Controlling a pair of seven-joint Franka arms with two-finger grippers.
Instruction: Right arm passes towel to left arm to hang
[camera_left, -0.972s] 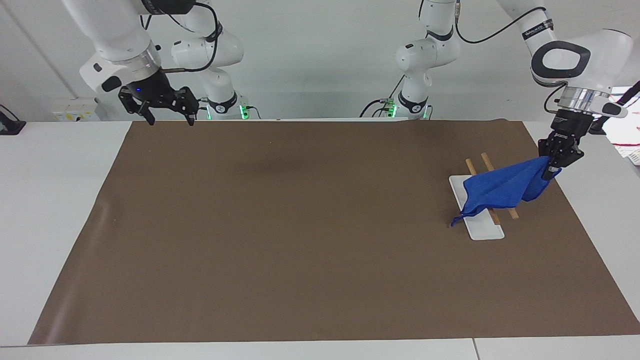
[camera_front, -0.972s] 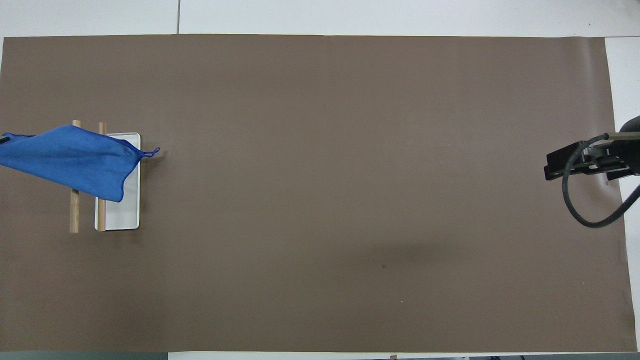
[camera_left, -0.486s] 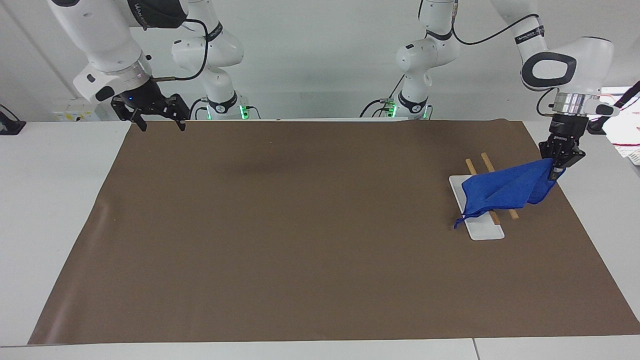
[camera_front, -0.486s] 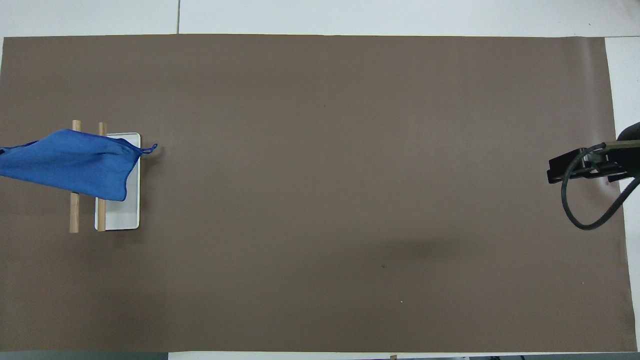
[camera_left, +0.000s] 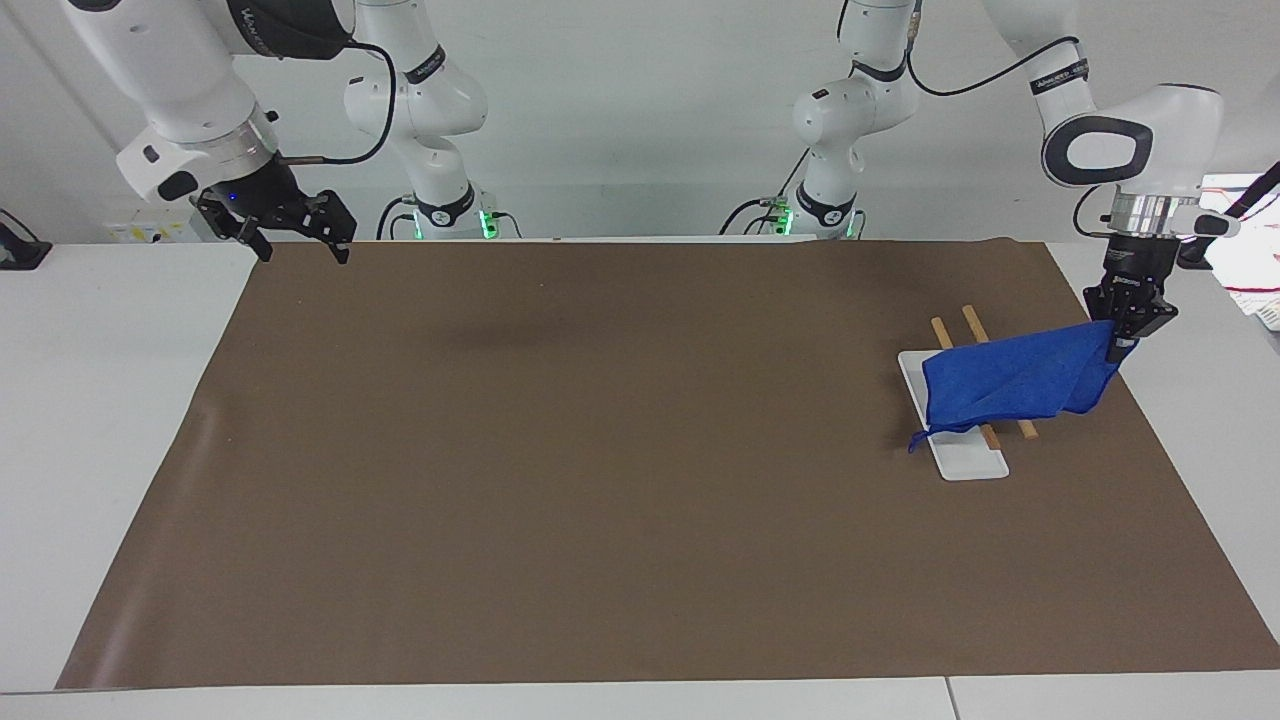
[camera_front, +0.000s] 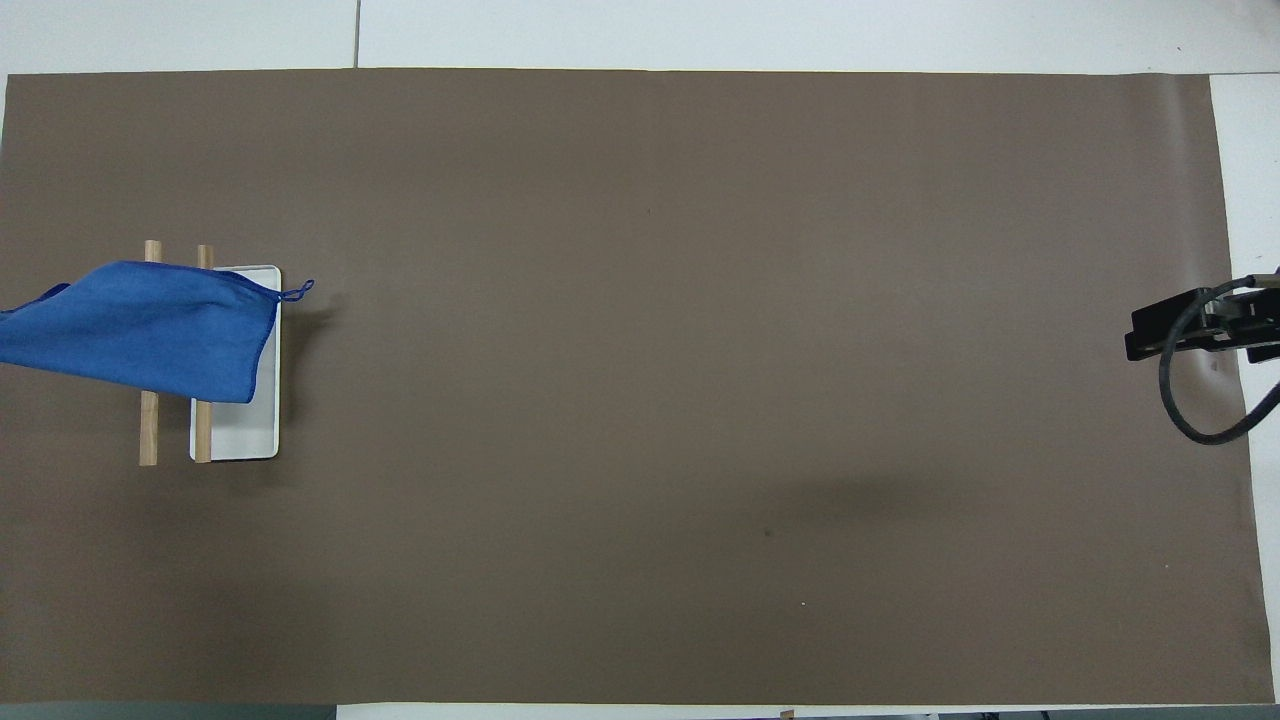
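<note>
In the facing view, the bright royal-blue microfibre towel (camera_left: 1015, 382) is gripped at one corner by the left gripper (camera_left: 1127, 335) and draped over the wooden rails (camera_left: 975, 328) of the white rack (camera_left: 968, 462) at the brown mat's (camera_left: 600, 450) left-arm edge. The right gripper (camera_left: 295, 238) is held open over the middle of the mat's right-arm edge.

Over the last second the right gripper (camera_left: 296, 235) has drawn back from above the mat's edge toward its own end of the table, sinking a little, fingers spread wide as before. The left gripper (camera_left: 1127, 335) (pinching one corner) has carried the towel (camera_left: 1010, 378) outward and lower, so the cloth now drapes flatter across the rack's wooden bars (camera_left: 1022, 427), its loop (camera_front: 295, 291) hanging lower beside the white base (camera_left: 965, 458).
</note>
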